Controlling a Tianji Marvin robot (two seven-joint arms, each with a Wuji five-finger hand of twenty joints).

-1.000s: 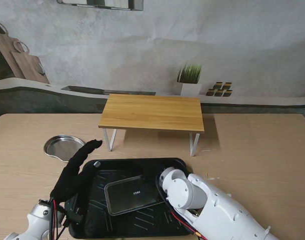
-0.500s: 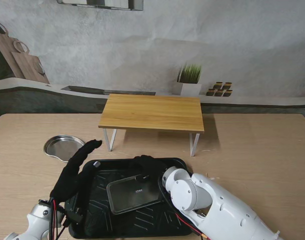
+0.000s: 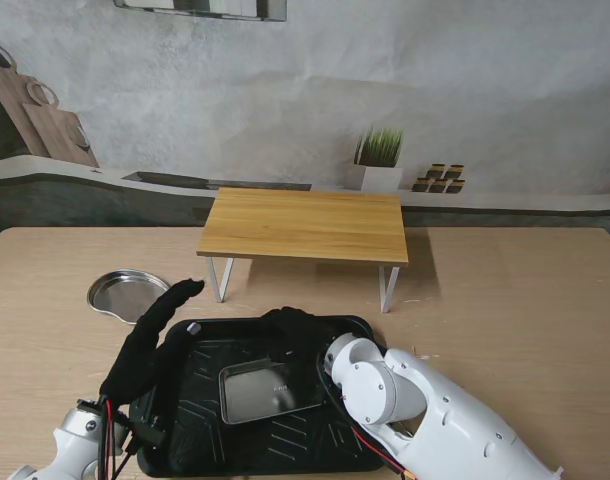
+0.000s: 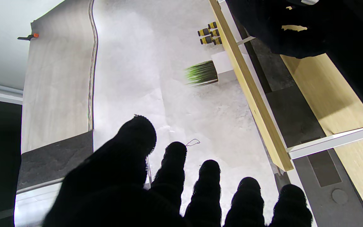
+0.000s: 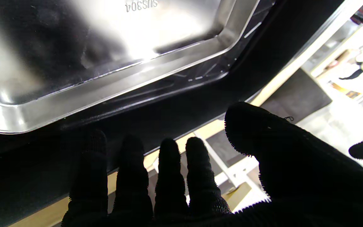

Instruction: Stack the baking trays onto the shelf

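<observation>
Baking trays lie right at my right hand (image 3: 290, 335): its gloved fingers (image 5: 169, 176) are spread and hold nothing, hovering over the far rim of the black tray (image 3: 200, 440), with the small steel tray (image 3: 270, 392) inside it just nearer to me. My left hand (image 3: 150, 345) stands straight-fingered and empty at that tray's left edge. Beyond both, the wooden shelf (image 3: 305, 225) stands bare, and a round steel dish (image 3: 125, 293) lies left of my left hand.

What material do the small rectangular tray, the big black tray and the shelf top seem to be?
Small tray: probably stainless steel, shiny, with bright reflections and a stamped "SUS304" mark. Big black tray: glossy black, perhaps plastic; uncertain. Shelf top: light wood or wood-look laminate with visible grain, matte.
</observation>
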